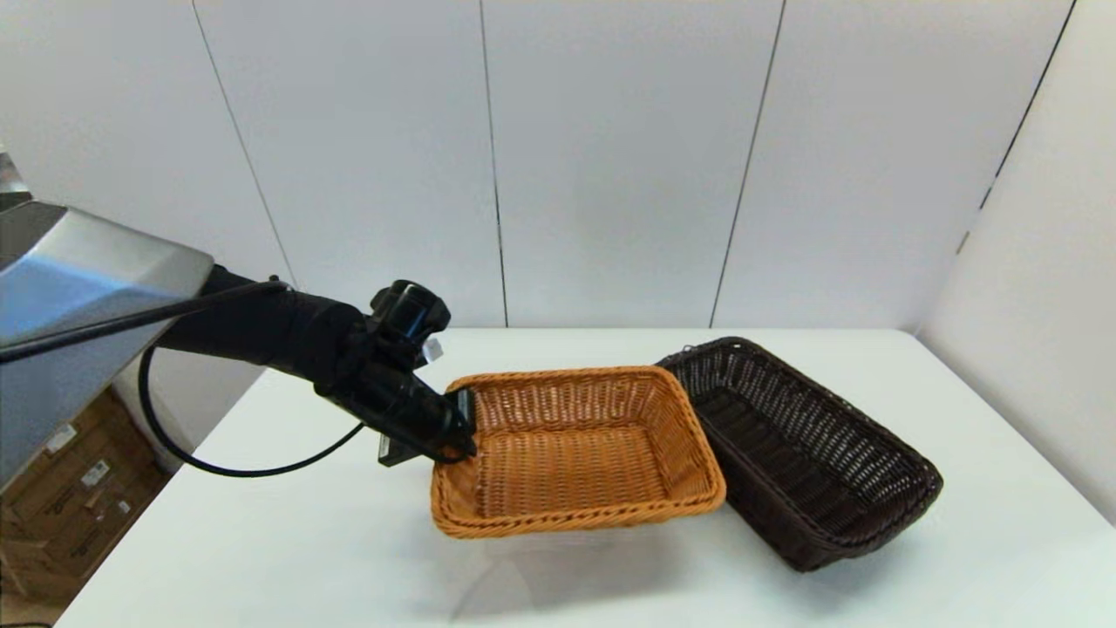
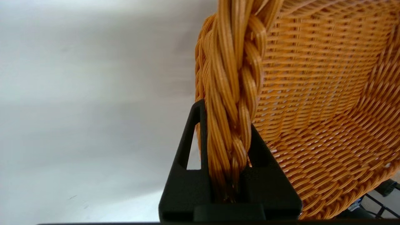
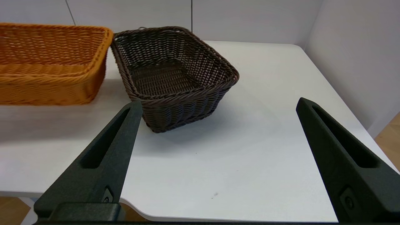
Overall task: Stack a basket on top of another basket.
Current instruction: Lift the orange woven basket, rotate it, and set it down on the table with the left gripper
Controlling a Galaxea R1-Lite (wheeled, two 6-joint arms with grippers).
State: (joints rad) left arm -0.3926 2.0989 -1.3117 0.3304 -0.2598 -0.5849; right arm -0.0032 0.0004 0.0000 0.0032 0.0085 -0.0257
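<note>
While the left tool [image 1: 462, 427] grips the braided rim of the orange-tan basket [image 1: 575, 449] at its left end, that basket hangs in the air above the white surface [image 1: 288, 541]. A soft shadow lies on the surface under it. In the left wrist view, one black finger [image 2: 190, 156] sits on the outside of the thick twisted rim and the other sits on the inside, so the rim is pinched tight between them.

This orange-tan basket [image 2: 312, 103] is a rectangle with sloping sides. It is woven from thin, shiny strips in neat rows, and its rim looks like a fat rope braid.

Just to its right is the dark brown basket [image 1: 802, 445], which rests on the surface. It is almost black, also a rectangle, and its sides have little holes all over, like a net. Its rim is a twisted cord. It sits turned at a slant, with one short end far and toward the middle and the other short end near and to the right. In the head view, the right edge of the orange-tan basket overlaps the left rim of the dark one; I cannot tell if they touch.

The right tool [image 3: 218, 106] hangs by the near right edge of the surface, well apart from the dark brown basket [image 3: 175, 75]. Its two long black fingers are spread wide with nothing between them.
</note>
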